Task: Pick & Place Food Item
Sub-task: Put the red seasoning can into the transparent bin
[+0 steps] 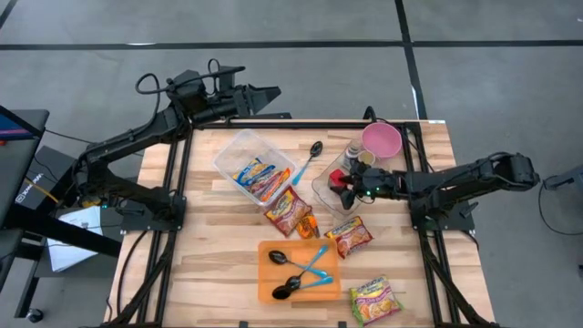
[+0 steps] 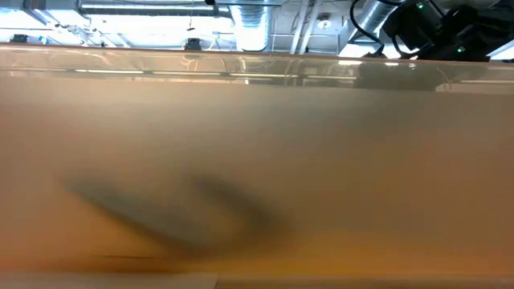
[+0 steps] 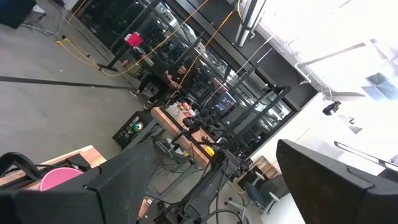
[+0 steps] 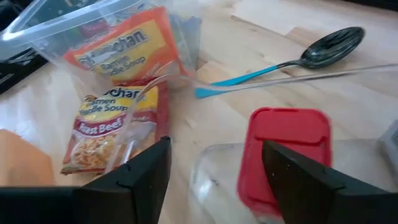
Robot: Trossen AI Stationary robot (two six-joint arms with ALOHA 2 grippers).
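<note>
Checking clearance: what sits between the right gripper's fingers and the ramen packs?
In the right wrist view, a red-lidded item inside a clear container, then bare wood up to the ramen packs.

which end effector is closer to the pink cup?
Right. The right end effector sits over the clear container just below the pink cup. The left end effector is raised past the table's far edge, well left of it.

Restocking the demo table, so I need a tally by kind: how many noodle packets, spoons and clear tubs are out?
Noodle packets: 6, first
Spoons: 4, first
Clear tubs: 2, first
Total: 12
</note>
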